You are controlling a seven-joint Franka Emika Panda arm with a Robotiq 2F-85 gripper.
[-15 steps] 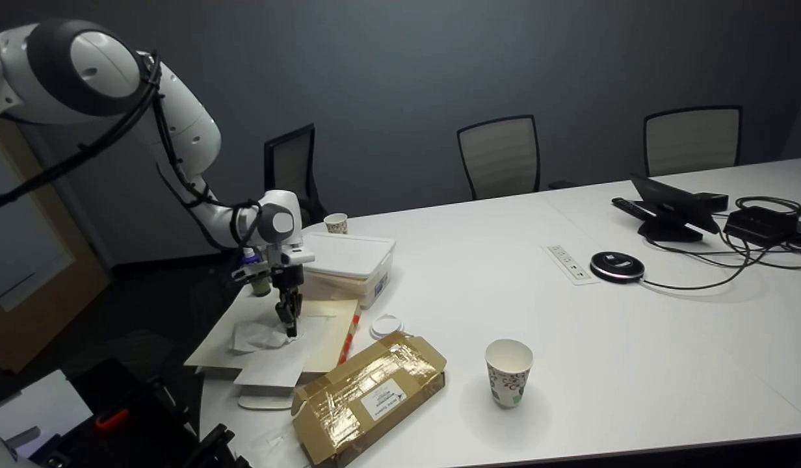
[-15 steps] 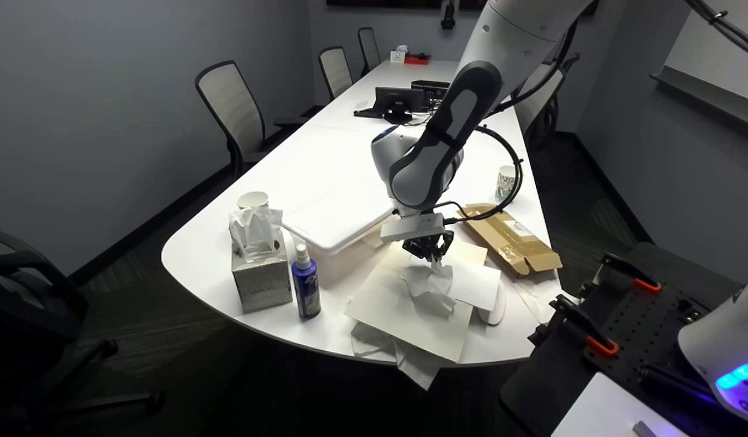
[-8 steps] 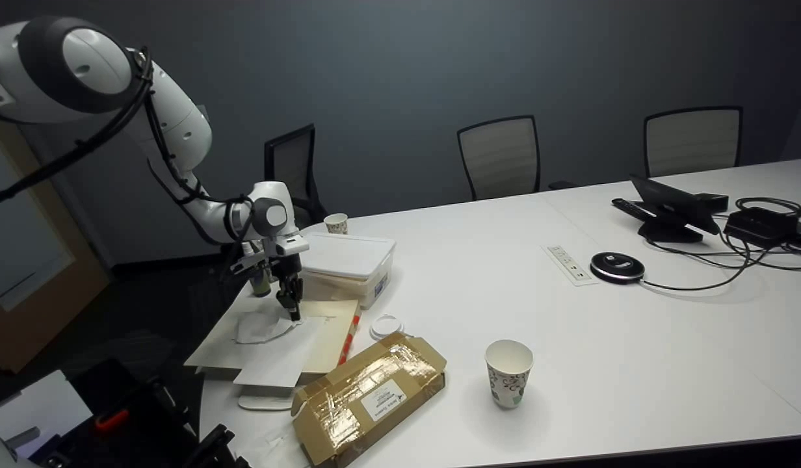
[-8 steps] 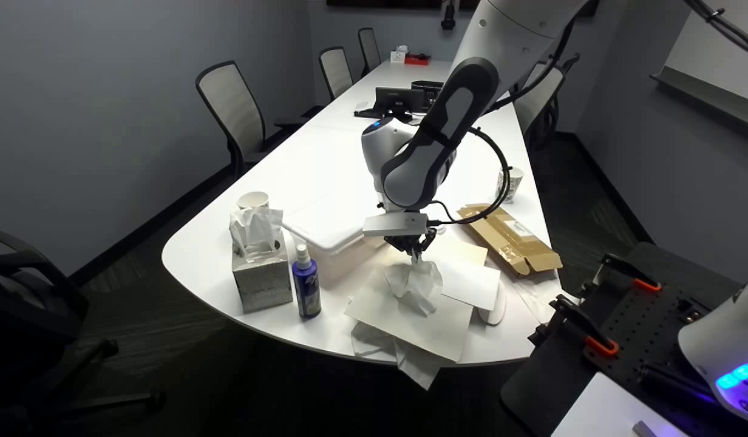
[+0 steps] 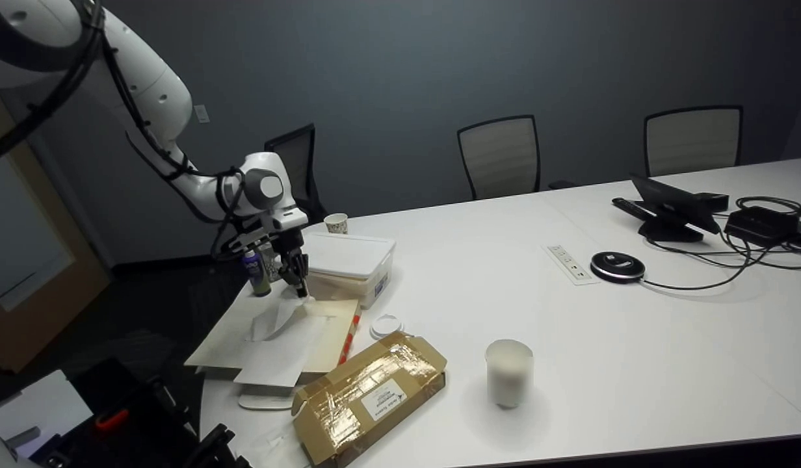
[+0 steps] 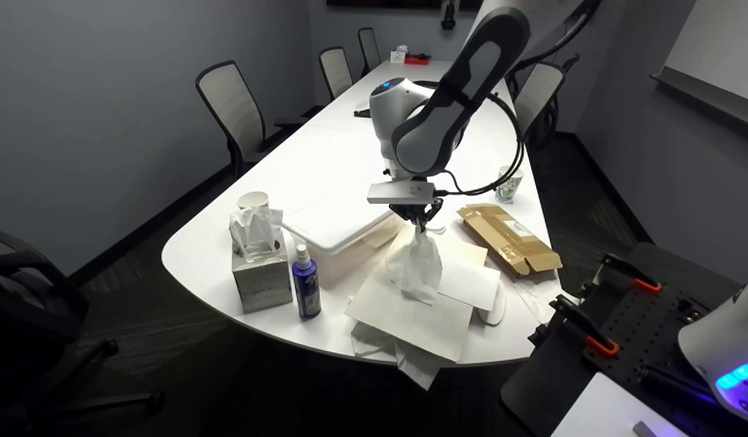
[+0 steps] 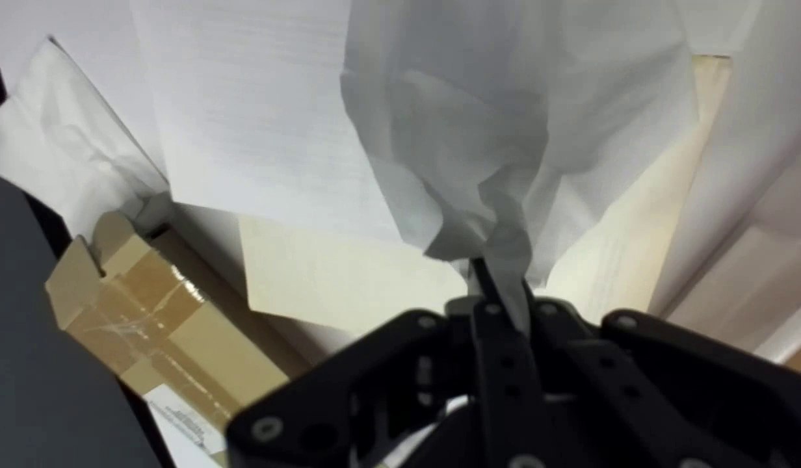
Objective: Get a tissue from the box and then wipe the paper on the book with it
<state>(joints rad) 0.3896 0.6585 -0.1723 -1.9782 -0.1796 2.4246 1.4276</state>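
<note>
My gripper (image 5: 302, 294) is shut on the tissue (image 5: 278, 320), a crumpled white sheet that hangs from its fingertips. In an exterior view the gripper (image 6: 419, 224) is above the book (image 6: 410, 331), a large flat cream-white item, and the tissue (image 6: 415, 270) hangs over it. I cannot tell whether its lower edge touches. The paper (image 6: 471, 284), a pale sheet, lies on the book beside the tissue; in the wrist view the paper (image 7: 257, 117) shows faint lines. The box (image 6: 261, 285), greyish with tissue poking from its top, stands away from the gripper.
A blue spray bottle (image 6: 306, 282) stands beside the box. A white-lidded plastic container (image 5: 348, 257) is next to the book. A brown cardboard package (image 5: 368, 396) lies in front. Paper cups (image 5: 508, 374) and a white plastic lid (image 5: 386, 326) are on the table.
My gripper has risen from the book and shifted a little. The tissue, earlier bunched low on the book, has lifted with it and now hangs longer from the fingertips.
</note>
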